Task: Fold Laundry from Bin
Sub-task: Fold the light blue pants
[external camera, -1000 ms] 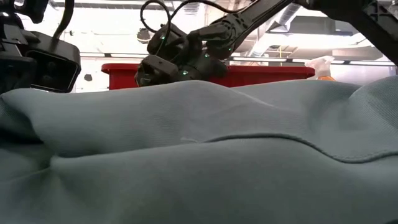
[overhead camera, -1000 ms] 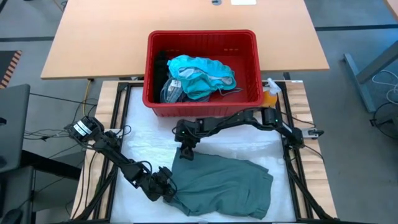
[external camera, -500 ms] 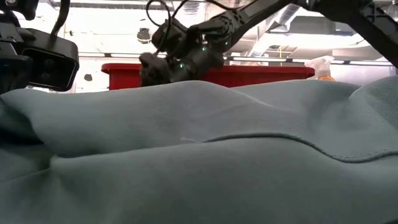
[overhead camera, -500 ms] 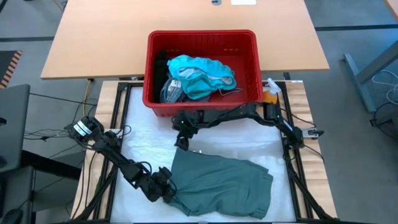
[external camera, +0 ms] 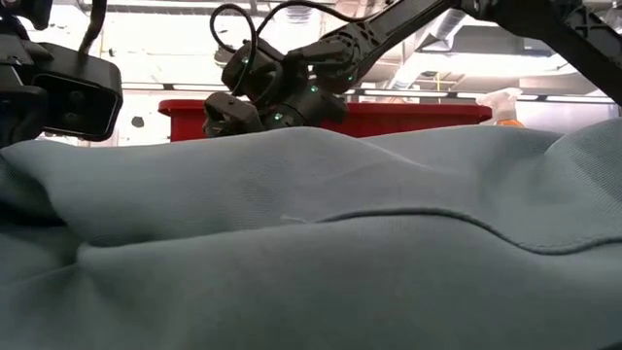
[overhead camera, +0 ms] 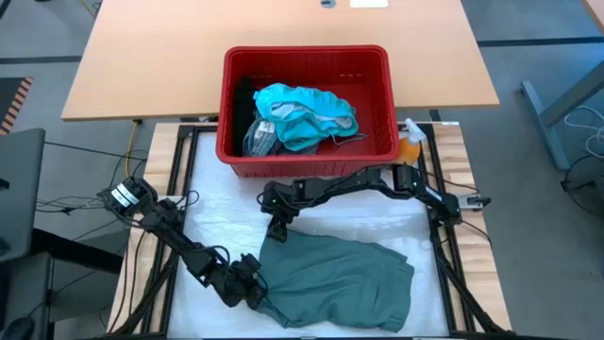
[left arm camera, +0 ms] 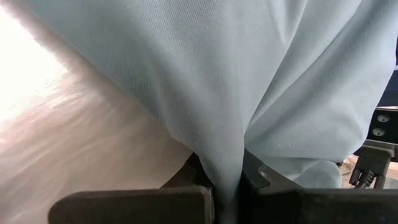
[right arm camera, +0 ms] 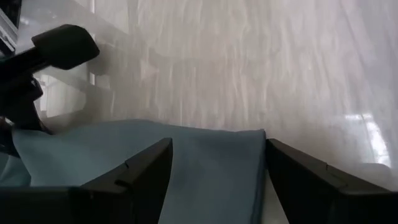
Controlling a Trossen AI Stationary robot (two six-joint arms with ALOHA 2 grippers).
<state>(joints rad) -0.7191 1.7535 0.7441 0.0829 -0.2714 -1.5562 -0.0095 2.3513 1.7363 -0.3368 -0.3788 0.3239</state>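
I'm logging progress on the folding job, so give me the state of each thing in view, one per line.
grey-green garment: spread on the table, partly folded, one corner pinched
left gripper: shut on the garment's corner
right gripper: open, over the garment's far corner
red bin: upright, holding clothes
teal garments: crumpled in the bin

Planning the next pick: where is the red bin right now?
In the high view the red bin sits at the table's far middle, just beyond the right gripper and the spread grey-green garment.
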